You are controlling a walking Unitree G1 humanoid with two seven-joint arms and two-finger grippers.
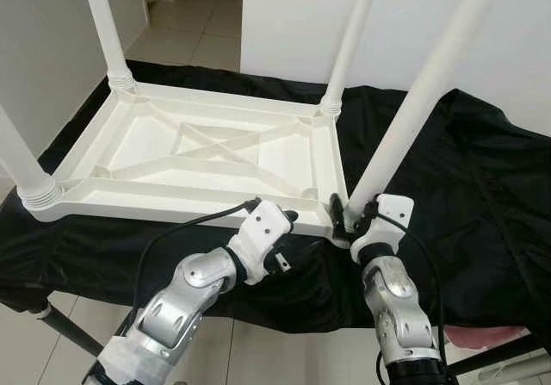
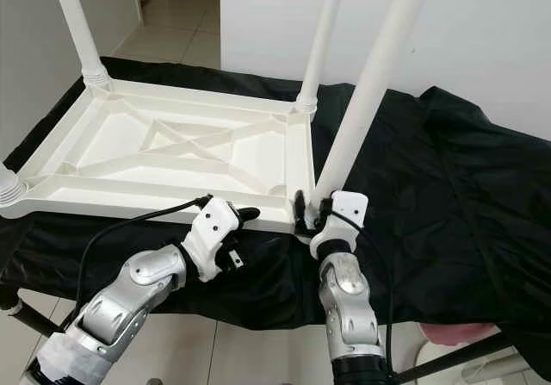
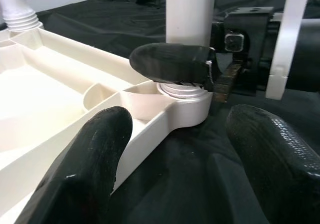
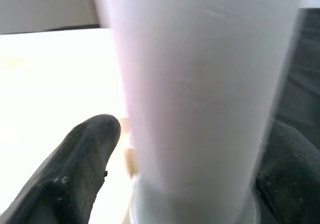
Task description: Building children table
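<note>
Table (image 1: 207, 157) white, upturned; right tool (image 1: 349, 217) clenching leg (image 1: 413, 101); left tool (image 1: 288, 221) released.

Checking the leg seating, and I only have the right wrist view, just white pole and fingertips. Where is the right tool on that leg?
Observer: The right tool grips the near right leg just above its corner socket.
Operator: Leg straight?
Observer: No, it tilts to the right, unlike the far right leg.
Operator: Left tool?
Observer: The left tool is open by the upturned tabletop rim, beside that corner.
</note>
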